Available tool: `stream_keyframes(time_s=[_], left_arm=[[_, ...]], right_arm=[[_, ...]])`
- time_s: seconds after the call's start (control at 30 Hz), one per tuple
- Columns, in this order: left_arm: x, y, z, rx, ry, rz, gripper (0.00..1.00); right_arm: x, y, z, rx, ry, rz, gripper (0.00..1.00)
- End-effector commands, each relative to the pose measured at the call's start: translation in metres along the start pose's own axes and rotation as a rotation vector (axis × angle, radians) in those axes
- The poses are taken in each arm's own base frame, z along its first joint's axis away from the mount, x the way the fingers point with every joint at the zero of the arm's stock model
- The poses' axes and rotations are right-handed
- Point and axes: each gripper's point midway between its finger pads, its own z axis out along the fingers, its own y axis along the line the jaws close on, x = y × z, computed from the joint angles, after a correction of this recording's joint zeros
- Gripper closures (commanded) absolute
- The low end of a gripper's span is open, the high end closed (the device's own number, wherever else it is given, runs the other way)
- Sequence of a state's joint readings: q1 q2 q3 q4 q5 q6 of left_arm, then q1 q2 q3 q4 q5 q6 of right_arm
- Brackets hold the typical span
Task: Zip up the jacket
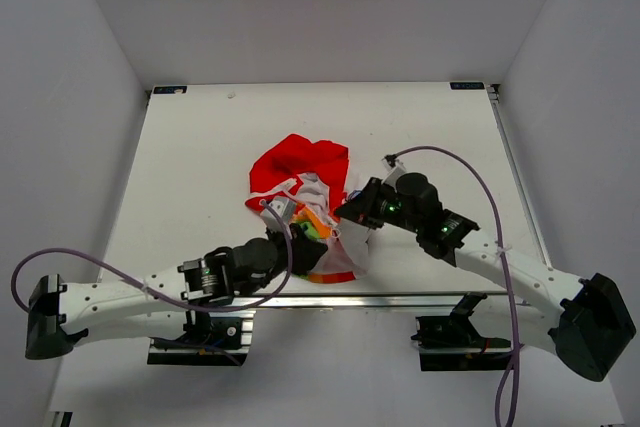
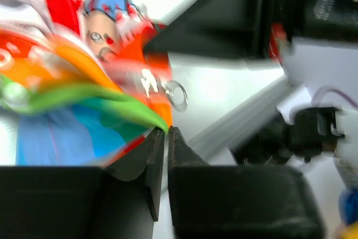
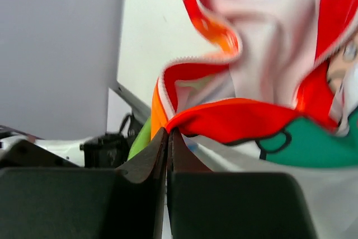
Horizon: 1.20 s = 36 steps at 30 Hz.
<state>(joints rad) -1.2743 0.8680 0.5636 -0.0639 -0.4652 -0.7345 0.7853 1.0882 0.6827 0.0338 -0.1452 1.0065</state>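
From above, you see the jacket (image 1: 300, 172) bunched mid-frame on the table (image 1: 200, 137), front apparently open, zipping all ahead. In the left wrist view, your left gripper (image 2: 166, 134) is slightly open, seemingly pinching the striped hem (image 2: 134, 113) at lower centre, though it's blurred. A pull ring (image 2: 178, 94) hangs free above. In the right wrist view, your right gripper (image 3: 169, 134) nips the red edge (image 3: 224, 118).
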Motion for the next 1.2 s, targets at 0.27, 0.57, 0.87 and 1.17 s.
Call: stream_keyframes(time_s=[0.27, 0.57, 0.87, 1.17], left_arm=[[0.019, 0.014, -0.040, -0.040, 0.088, -0.170, 0.28], [0.030, 0.041, -0.034, -0.042, 0.044, -0.430, 0.02], [0.014, 0.034, -0.010, 0.239, -0.021, -0.546, 0.02], [0.010, 0.016, 0.015, 0.439, 0.082, -0.540, 0.02]], right_arm=[[-0.032, 0.032, -0.014, -0.323, -0.193, -0.156, 1.00], [-0.014, 0.033, -0.019, -0.434, -0.159, -0.075, 1.00], [-0.002, 0.025, -0.017, -0.416, -0.145, -0.044, 1.00], [0.004, 0.007, -0.011, -0.344, -0.135, -0.036, 1.00]])
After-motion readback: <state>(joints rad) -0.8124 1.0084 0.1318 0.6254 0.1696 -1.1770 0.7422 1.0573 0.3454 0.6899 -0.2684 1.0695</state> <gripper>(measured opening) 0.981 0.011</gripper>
